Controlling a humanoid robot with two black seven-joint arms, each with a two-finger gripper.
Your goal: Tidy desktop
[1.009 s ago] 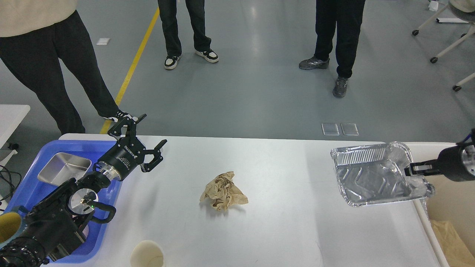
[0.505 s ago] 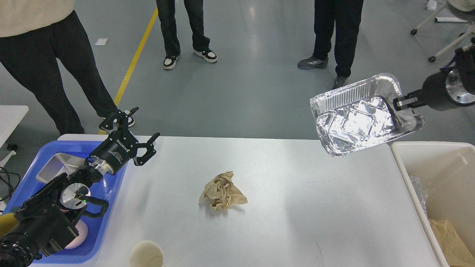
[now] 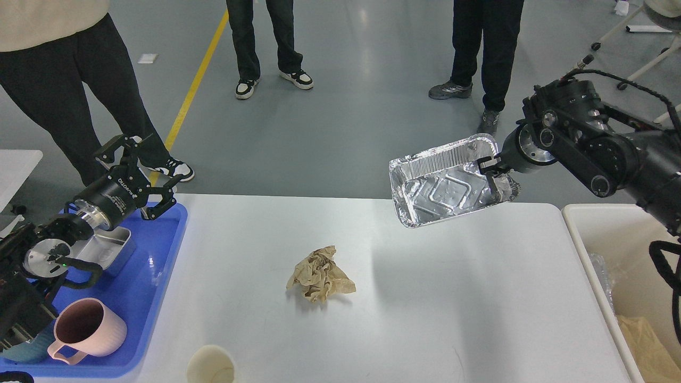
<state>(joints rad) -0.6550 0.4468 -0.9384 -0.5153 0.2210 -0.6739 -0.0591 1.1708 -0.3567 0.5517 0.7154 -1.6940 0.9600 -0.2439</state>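
Observation:
The white desktop fills the lower view. A crumpled brown paper lies near its middle. My right gripper is shut on the right rim of a silver foil tray and holds it tilted in the air above the table's far edge. My left gripper is open and empty, raised above the far end of the blue plastic tray at the left.
The blue tray holds a steel dish and a pink mug. A cream cup stands at the table's front edge. A cream-white bin with brown paper inside stands at the right. People stand beyond the table.
My right arm has swung the foil tray up and then left, from over the bin to above the table's far edge. My left gripper has drawn back left over the blue tray.

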